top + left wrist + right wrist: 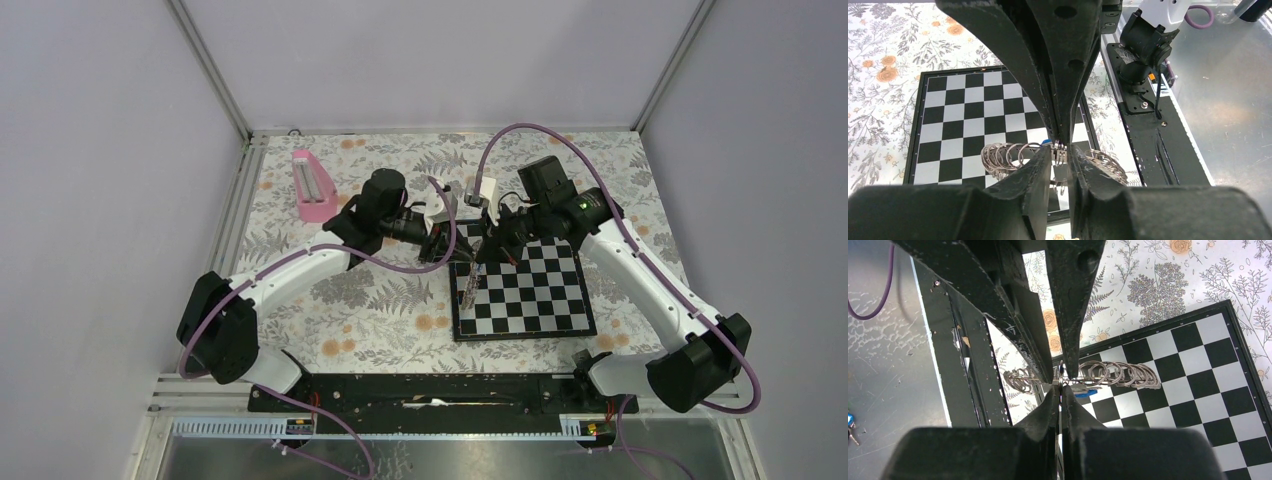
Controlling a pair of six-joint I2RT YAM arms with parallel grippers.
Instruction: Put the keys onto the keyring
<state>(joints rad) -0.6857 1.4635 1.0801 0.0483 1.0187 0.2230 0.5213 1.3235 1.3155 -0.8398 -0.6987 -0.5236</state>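
Left gripper (1060, 159) has its fingers still closing on the keyring (1003, 157), and the right gripper (1061, 390) meets it at the same spot from the opposite side, fingertips squeezed together on one thin loop of the band. So we have both arms at the ring almost tip to tip, above the 10 o'clock corner of the chessboard (530, 300). Seen from the right wrist, the band of linked loops runs from 9 to 3 o'clock straight through the pinch, with the longer stretch going out toward 3. The key (1087, 392) shows us only its blue head, tucked just under that longer stretch at 4 o'clock of the right fingertips. Its blade is hidden, and we cannot tell whether it is threaded on or merely lying against the loops. Neither arm is meaningfully nearer, since both tips sit just beside the head. We judge that one hand would have to hold the ring while the other frees itself for the key, and the right wrist has the clearer view of it
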